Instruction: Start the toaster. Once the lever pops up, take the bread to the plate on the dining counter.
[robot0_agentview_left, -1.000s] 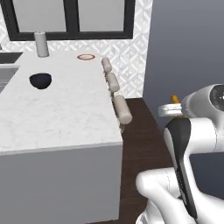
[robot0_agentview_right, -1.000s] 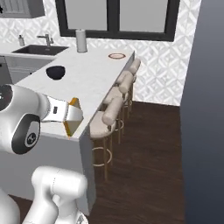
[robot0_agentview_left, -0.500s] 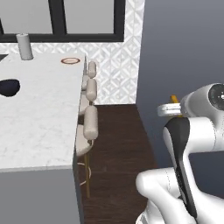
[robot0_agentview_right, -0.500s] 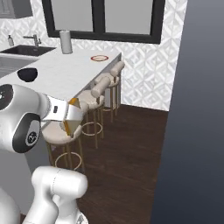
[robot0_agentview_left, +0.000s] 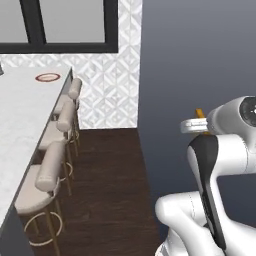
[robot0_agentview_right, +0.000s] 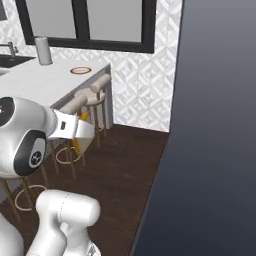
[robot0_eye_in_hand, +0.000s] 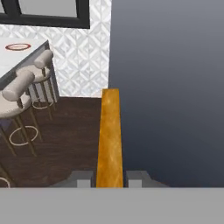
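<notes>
My gripper (robot0_eye_in_hand: 109, 178) is shut on the bread (robot0_eye_in_hand: 109, 135), a toasted golden-brown slice seen edge-on between the two fingertips. From the base, the gripper (robot0_agentview_left: 199, 120) hangs over the dark floor beside the arm, with a corner of the bread (robot0_agentview_left: 199, 112) showing. In the right base view, the bread (robot0_agentview_right: 83, 118) peeks out past the gripper (robot0_agentview_right: 80, 131). The plate (robot0_agentview_left: 48, 77) with its reddish rim lies at the far end of the white dining counter (robot0_agentview_left: 22, 107), well ahead and to the left. It also shows as the plate (robot0_agentview_right: 80, 70) and the plate (robot0_eye_in_hand: 17, 47).
Padded stools (robot0_agentview_left: 50, 172) line the counter's side over a dark wood floor (robot0_agentview_left: 110, 190). A dark grey wall (robot0_agentview_right: 215, 125) stands close on the right. A grey canister (robot0_agentview_right: 43, 50) and a sink faucet (robot0_agentview_right: 7, 47) sit at the counter's far end under the windows.
The whole scene has slid left in both base views as the base moved; the dark bowl left the picture. The arm holds the bread as before.
</notes>
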